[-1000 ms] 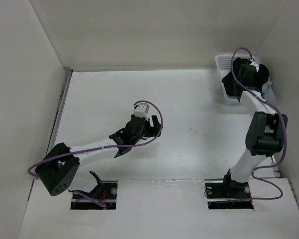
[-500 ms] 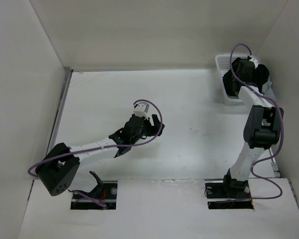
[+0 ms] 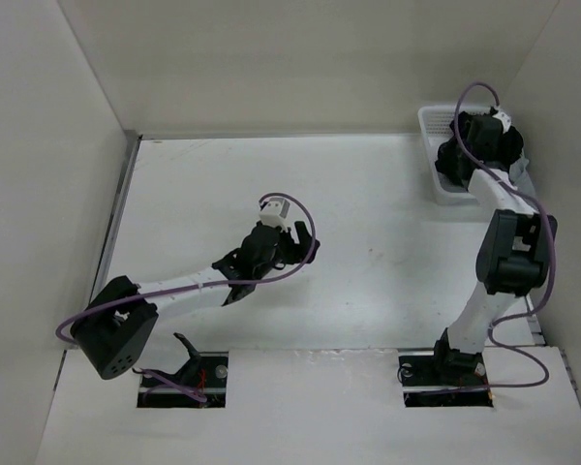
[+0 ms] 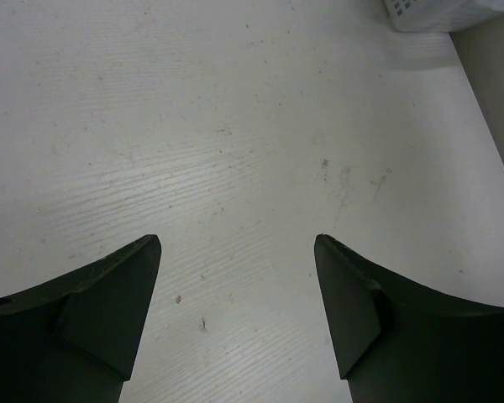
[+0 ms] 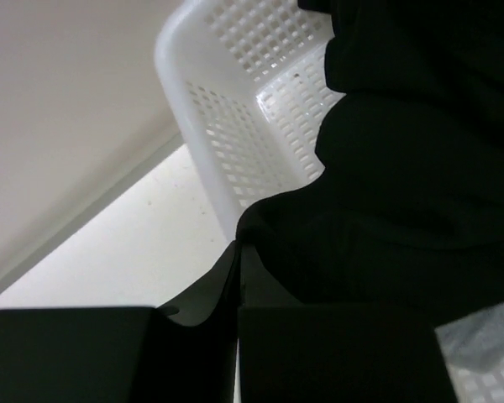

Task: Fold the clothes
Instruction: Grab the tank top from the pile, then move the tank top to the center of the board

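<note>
The clothes [image 5: 403, 168] are a plain black cloth, bunched in the white mesh basket [image 5: 227, 109] at the table's far right corner. In the top view the clothes [image 3: 515, 150] show as a dark mass around the right wrist. My right gripper [image 5: 238, 252] is shut, its jaws pressed together with the cloth's lower edge pinched at their tips. In the top view the right gripper [image 3: 455, 167] reaches down into the basket [image 3: 431, 121]. My left gripper [image 4: 236, 243] hangs open over bare table near the middle [image 3: 295, 247], with nothing between its fingers.
The basket stands against the back and right walls. White walls close in the table [image 3: 368, 194] on the left, back and right. A metal strip [image 3: 121, 208] runs along the left edge. A basket corner [image 4: 428, 13] shows in the left wrist view.
My right gripper has gone from open to shut at the cloth in the basket, its wrist shifting slightly. The left arm has not moved.
</note>
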